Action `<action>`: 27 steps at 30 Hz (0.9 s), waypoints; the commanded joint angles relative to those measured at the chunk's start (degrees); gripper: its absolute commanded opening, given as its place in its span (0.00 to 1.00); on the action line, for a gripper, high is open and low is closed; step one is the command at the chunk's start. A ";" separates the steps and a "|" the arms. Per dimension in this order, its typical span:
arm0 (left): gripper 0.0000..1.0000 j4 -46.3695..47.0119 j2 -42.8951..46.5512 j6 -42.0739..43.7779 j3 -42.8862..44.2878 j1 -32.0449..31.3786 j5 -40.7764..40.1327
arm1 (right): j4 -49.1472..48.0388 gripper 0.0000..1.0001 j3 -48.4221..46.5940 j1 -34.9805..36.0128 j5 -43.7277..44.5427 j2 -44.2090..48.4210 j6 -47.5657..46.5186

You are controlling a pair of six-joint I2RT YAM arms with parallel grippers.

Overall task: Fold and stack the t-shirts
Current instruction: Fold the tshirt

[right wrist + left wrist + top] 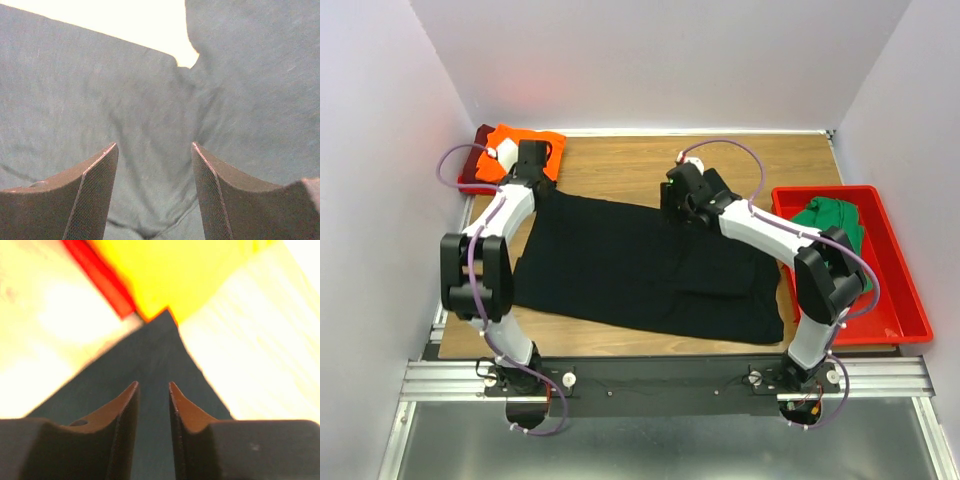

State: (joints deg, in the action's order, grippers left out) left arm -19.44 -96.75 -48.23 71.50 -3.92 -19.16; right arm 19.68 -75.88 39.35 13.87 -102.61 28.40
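Top external view has the black t-shirt [640,265] spread flat on the counter [620,160], not yet folded. My left jaws stand narrowly parted over its far-left corner and my right jaws wide over its far edge, neither gripping. Next, I judge: pinch both, then fold.

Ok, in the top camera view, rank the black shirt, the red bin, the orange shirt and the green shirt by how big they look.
1. black shirt
2. red bin
3. green shirt and orange shirt: these look about alike, and the orange one is partly hidden, so I won't rank them.
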 commanded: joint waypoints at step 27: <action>0.38 -3.41 -20.58 8.50 19.37 1.37 -4.22 | -1.14 0.67 1.87 -2.79 1.25 0.65 -0.89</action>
State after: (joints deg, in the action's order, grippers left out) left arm -23.20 -115.81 -40.97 88.75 -2.63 -22.33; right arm 19.35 -75.13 36.99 13.93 -102.98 27.88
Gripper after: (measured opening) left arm 0.385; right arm 0.671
